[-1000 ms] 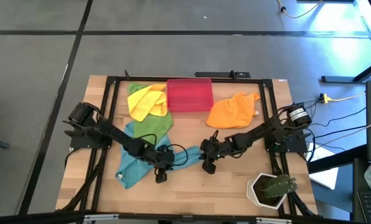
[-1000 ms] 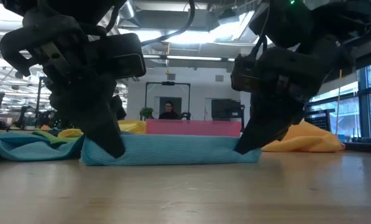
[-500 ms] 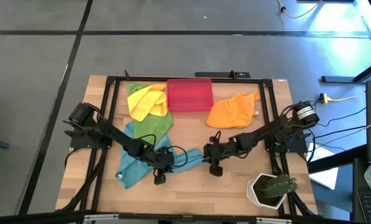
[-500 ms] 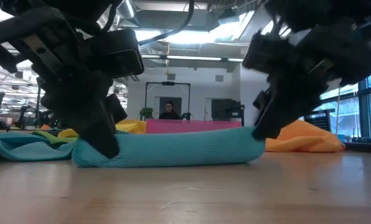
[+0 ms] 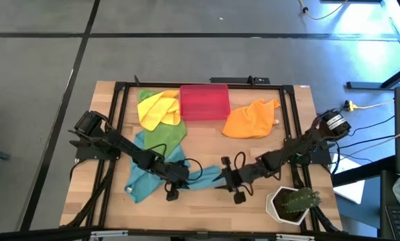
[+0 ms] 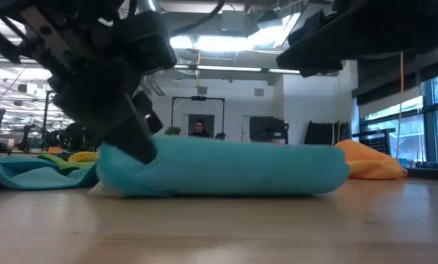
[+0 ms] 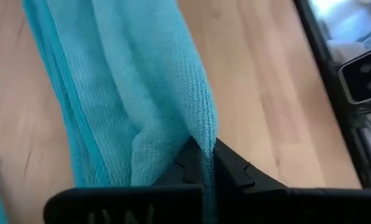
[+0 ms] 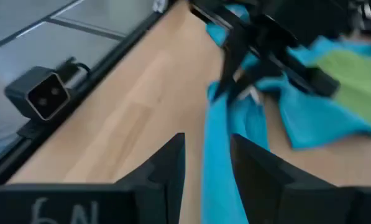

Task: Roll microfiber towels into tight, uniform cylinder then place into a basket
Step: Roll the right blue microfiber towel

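While a teal towel (image 5: 203, 179) lies rolled into a low cylinder at lower centre of the high view, one end is pinched by the left gripper (image 5: 173, 189), the other is free. Another teal towel (image 5: 141, 179) lies to its left. Yellow towel (image 5: 155, 109), green towel (image 5: 165, 136), basket (image 5: 204, 102) and orange towel (image 5: 249, 120) are seen above — along the table's (image 5: 206, 207) upper edge.

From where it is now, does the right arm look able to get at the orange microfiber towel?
Probably yes. The orange microfiber towel lies uncovered on the right arm's side of the table, and the right gripper has let go of the teal-blue towel roll.
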### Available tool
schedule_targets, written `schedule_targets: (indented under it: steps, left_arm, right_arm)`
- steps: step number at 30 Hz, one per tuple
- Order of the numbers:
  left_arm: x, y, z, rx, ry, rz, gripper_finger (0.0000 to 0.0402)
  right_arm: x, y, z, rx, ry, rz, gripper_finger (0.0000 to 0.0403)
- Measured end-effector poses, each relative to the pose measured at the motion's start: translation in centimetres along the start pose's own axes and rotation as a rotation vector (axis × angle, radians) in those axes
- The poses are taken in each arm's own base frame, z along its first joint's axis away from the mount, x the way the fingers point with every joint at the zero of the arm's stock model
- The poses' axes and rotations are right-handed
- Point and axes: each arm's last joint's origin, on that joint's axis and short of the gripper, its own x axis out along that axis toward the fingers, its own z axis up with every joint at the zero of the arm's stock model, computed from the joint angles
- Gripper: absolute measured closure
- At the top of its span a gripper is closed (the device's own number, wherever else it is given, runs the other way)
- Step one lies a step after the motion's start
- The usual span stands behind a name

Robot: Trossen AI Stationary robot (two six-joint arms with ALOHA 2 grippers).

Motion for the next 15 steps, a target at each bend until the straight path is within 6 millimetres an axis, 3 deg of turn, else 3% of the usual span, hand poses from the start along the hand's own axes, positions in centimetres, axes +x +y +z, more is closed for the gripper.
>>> schedule_targets:
  steps: [8, 15]
  left_arm:
    - [-0.1, -0.1, 0.4, 0.018, -0.055, -0.016, 0.0401]
    - [-0.7, 1.7, -2.3, -0.093, -0.121, -0.003, 0.0401]
  right_arm:
    - [1.3, 0.8, -1.5, -0.011, 0.030, 0.011, 0.0274]
    - [1.6, 0.8, -1.8, 0.012, 0.037, 0.008, 0.0274]
